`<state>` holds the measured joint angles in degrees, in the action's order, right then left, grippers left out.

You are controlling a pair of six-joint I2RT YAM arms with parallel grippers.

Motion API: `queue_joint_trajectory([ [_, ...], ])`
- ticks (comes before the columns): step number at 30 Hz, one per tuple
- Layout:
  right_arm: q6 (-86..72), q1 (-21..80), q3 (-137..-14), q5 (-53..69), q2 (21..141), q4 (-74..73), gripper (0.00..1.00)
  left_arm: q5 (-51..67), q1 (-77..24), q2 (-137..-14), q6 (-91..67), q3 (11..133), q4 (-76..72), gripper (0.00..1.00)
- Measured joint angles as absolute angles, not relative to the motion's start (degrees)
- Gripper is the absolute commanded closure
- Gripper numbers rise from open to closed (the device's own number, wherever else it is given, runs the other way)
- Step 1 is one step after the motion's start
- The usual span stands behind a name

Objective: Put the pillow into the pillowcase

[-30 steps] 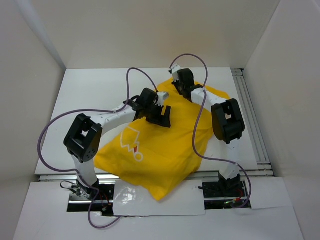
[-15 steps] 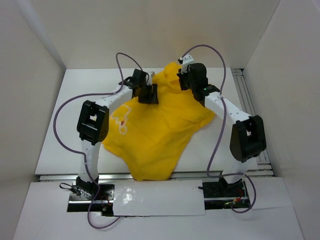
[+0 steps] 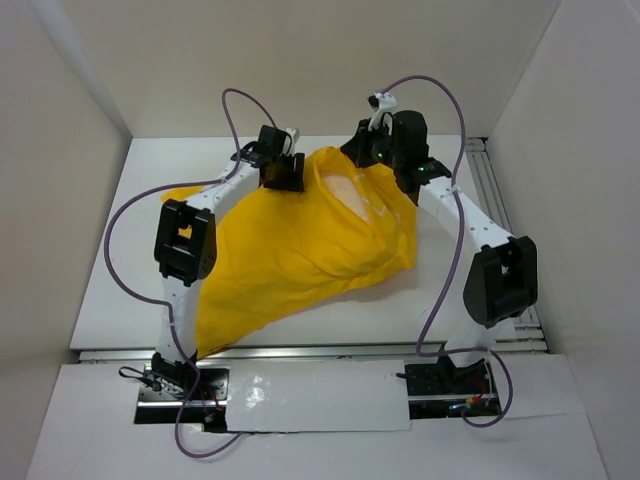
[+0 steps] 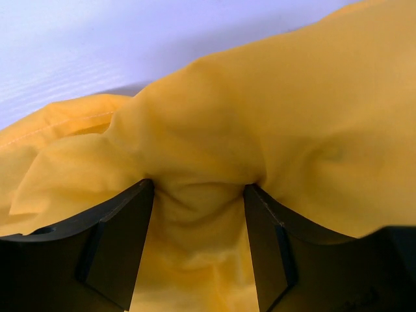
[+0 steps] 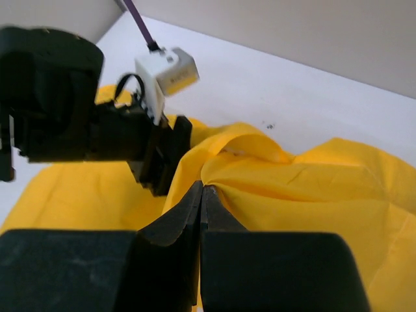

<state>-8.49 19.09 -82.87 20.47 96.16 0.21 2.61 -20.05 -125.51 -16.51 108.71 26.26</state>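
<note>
White table boxed in by plain cream walls on three sides, with a metal rail along the right edge. Sprawled over the middle: the yellow pillowcase, far end lifted and gaping, near corner trailing toward the front left. Inside the mouth, a pale cream patch, probably the pillow. Left gripper part open against the yellow cloth at the mouth's left side. Right gripper pinched tight on the hem at the right side. Compared with a second earlier: both grippers farther back, cloth raised rather than flat, printed mark out of sight, near corner pulled back from the front edge.
</note>
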Motion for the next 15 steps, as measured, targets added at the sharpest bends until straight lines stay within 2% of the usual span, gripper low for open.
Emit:
queue_joint_trajectory([
  [5,-11.0,18.8,-86.6,21.1,96.9,-2.7,1.0,2.9,-20.4,-125.5,-16.7,106.8,25.2,0.3],
  [7,-11.6,18.8,-86.2,19.3,96.9,-4.6,0.92,2.7,-20.4,-124.9,-16.9,105.5,24.5,0.3],
  [8,-11.9,18.8,-85.4,18.3,96.9,-4.7,0.78,2.5,-20.4,-124.5,-16.9,104.9,24.3,0.3],
  [9,-12.4,18.8,-84.2,17.2,96.6,-4.8,0.56,2.2,-20.4,-123.8,-16.9,104.4,24.3,0.3],
  [10,-12.8,18.7,-83.3,16.4,96.5,-5.0,0.25,2.2,-20.3,-123.0,-17.0,103.7,24.3,0.3],
  [11,-12.7,18.7,-82.9,15.6,96.4,-5.7,0.07,2.3,-20.2,-121.8,-17.2,102.8,24.5,0.3],
  [12,-12.3,18.7,-82.9,14.5,96.4,-6.8,0.0,2.5,-20.2,-120.6,-17.3,102.1,24.8,0.29],
  [15,-10.7,18.7,-82.9,9.7,95.8,-10.3,0.0,3.4,-20.1,-115.3,-18.0,98.7,25.9,0.27],
])
